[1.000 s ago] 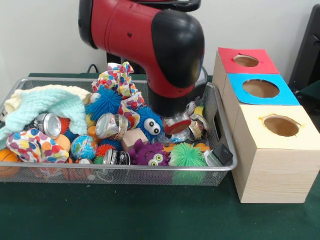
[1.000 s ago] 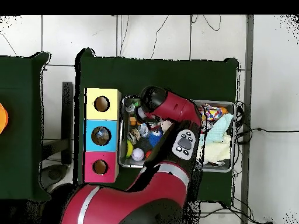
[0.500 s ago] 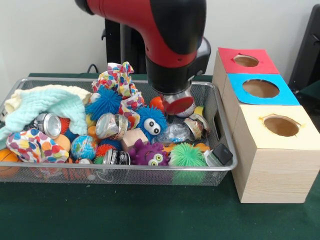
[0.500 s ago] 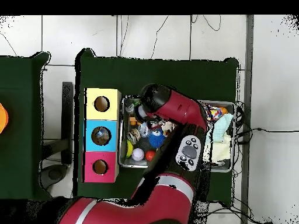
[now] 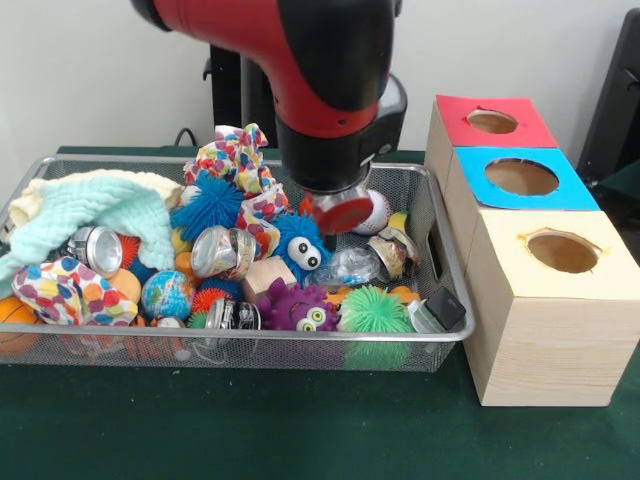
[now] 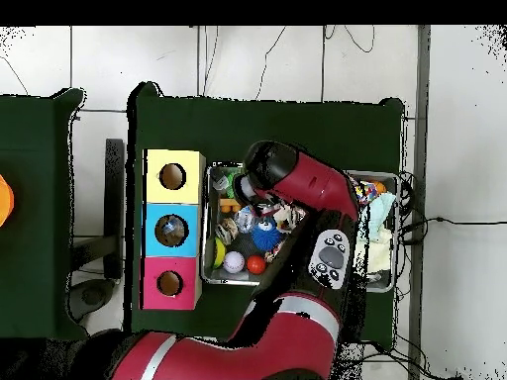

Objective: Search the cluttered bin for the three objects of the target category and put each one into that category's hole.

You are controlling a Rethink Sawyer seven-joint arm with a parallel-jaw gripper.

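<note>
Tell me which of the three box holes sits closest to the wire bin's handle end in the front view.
The blue-topped box's hole; the yellow and red ones lie farther away.

I see a wire-mesh metal bin (image 5: 432,215), shiny metal cans (image 5: 222,250), a soft knitted cloth (image 5: 95,205), rubbery spiky balls (image 5: 375,310), pale raw-wood boxes (image 5: 545,320) with matt paper tops, and the arm's (image 5: 320,70) glossy plastic shell.

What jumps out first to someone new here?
The big red and black arm hanging over the right half of the wire bin, with a red disc showing under its tip. Next, the bin's clutter: a blue furry toy with googly eyes, a mint cloth at left. Right of the bin stand three boxes with holes: red, blue, yellow.
</note>
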